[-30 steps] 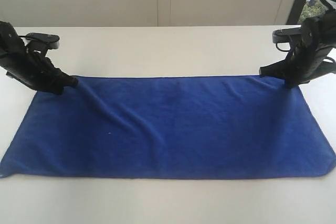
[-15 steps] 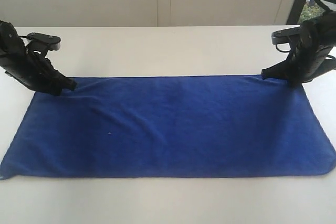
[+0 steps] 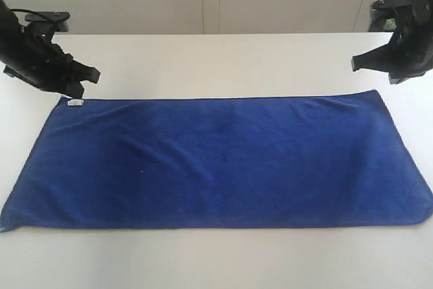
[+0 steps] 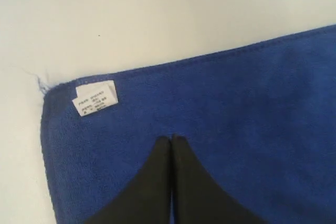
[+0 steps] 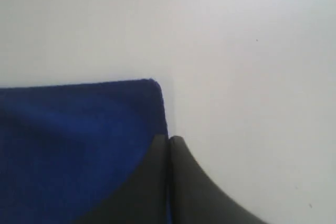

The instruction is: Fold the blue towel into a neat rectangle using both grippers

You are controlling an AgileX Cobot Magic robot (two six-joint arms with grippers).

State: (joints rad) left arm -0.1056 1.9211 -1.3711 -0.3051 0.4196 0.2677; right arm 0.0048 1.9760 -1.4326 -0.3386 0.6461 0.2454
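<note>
Exterior view: left end effector (image 3: 93,74) and right end effector (image 3: 355,63) hover closed, empty, near far corners of the blue towel (image 3: 216,160).

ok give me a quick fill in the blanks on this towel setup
The towel spread flat on the table is ____ in colour. Its small label, at the corner by the left gripper, is ____. The left gripper and the right gripper are both ____, holding nothing.
Missing words: blue; white; shut.
</note>
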